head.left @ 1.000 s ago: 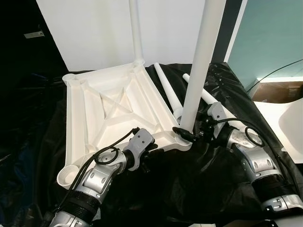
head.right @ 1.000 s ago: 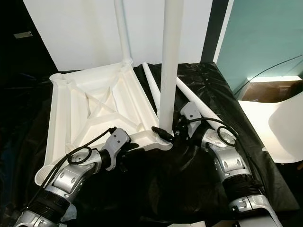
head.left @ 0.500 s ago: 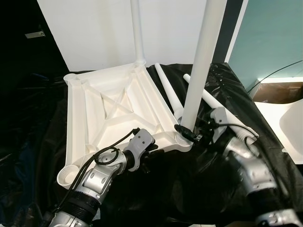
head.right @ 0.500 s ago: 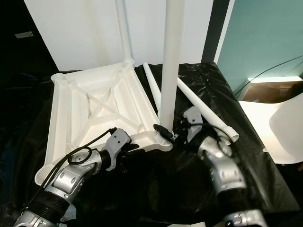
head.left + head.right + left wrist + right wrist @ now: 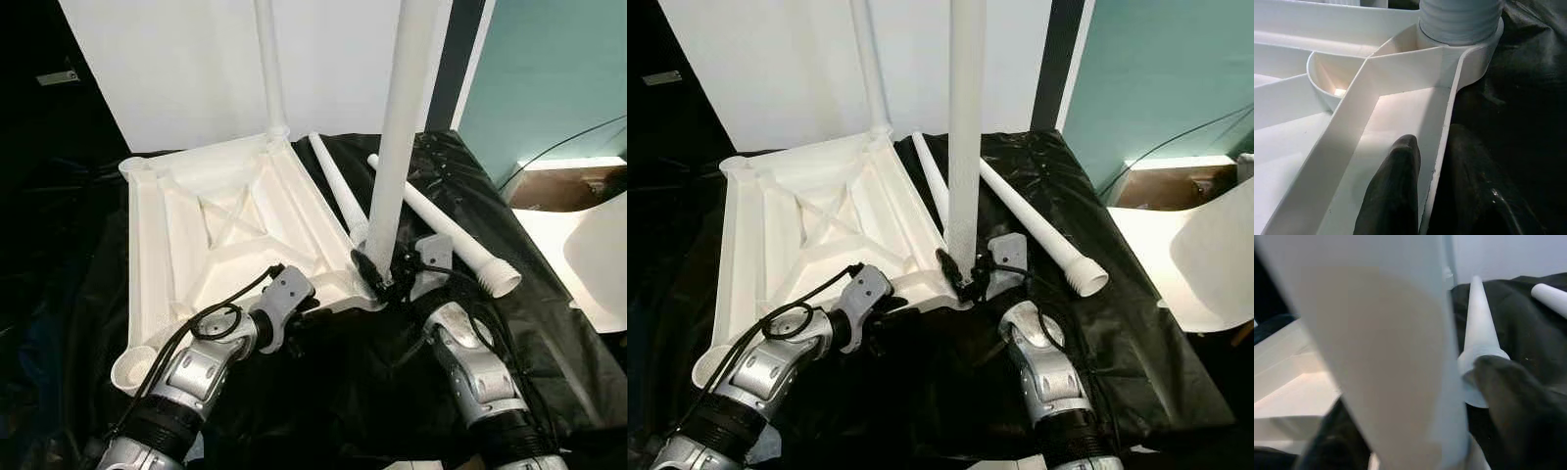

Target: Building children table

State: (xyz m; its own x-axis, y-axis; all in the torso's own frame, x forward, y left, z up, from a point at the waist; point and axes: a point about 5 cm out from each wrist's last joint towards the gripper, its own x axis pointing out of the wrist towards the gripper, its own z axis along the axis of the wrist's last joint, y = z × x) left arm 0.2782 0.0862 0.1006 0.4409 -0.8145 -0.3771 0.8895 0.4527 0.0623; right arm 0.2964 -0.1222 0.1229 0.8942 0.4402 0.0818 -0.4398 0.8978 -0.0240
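Note:
The white table top (image 5: 225, 220) lies upside down on the black cloth. One white leg (image 5: 266, 59) stands in its far corner. A thicker-looking near leg (image 5: 397, 127) stands in the near right corner socket. My right gripper (image 5: 377, 277) is shut on this leg (image 5: 1381, 347) just above the socket, a black finger (image 5: 1518, 396) on each side. My left gripper (image 5: 299, 313) is shut on the table top's near rim (image 5: 1442, 142), one finger (image 5: 1396, 196) inside the rim and the other outside. Two loose legs (image 5: 338, 186) (image 5: 446, 230) lie on the cloth behind.
Black cloth (image 5: 392, 392) covers the whole work surface. A white chair (image 5: 598, 255) stands at the right edge, with a brown box (image 5: 568, 186) behind it. A white panel and a teal wall close off the back.
My right arm has swung in from the right to the near side of the upright leg, its gripper staying at the leg's base. The left arm has held still. The camera has shifted slightly.

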